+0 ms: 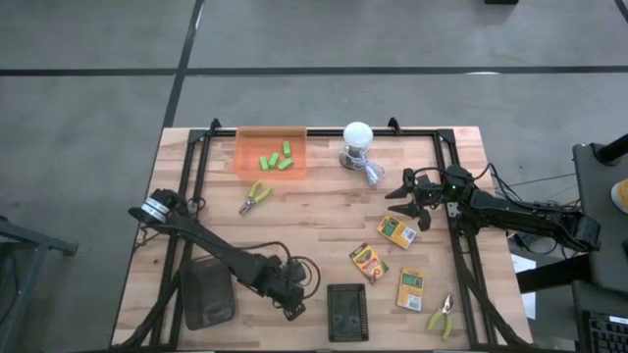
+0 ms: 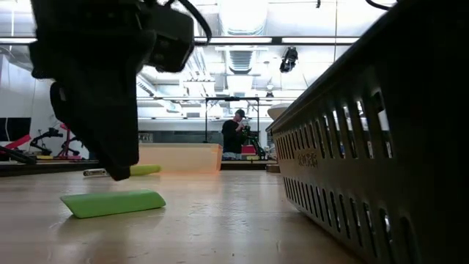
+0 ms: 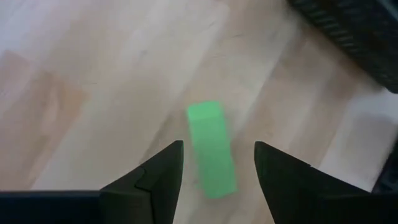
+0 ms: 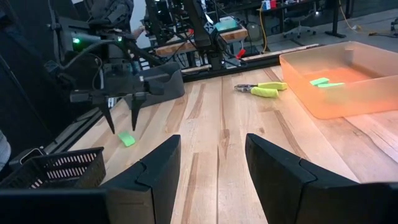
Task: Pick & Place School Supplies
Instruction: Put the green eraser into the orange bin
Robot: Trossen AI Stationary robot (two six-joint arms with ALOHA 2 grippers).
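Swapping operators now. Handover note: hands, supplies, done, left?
Left hand: open, poised over a green block lying on the table, near front.
Right hand: open, empty, hovering right of centre.
Done: four green blocks in the orange bin.
Left: that block; pliers beside bin; pliers at front right; three crayon boxes on the right.

Even, bright overhead lighting; ceiling strip lights (image 2: 242, 16) glare white in the low view. The desk (image 1: 324, 206) shows only soft, faint shadows from above. In the low view the left gripper (image 2: 110, 95) is a dark, unfocused silhouette, and the black basket (image 2: 381, 147) at the right is fairly sharp. In the left wrist view the green block (image 3: 211, 149) just beyond the fingertips (image 3: 168, 158) is smeared; surrounding wood is soft and washed out.
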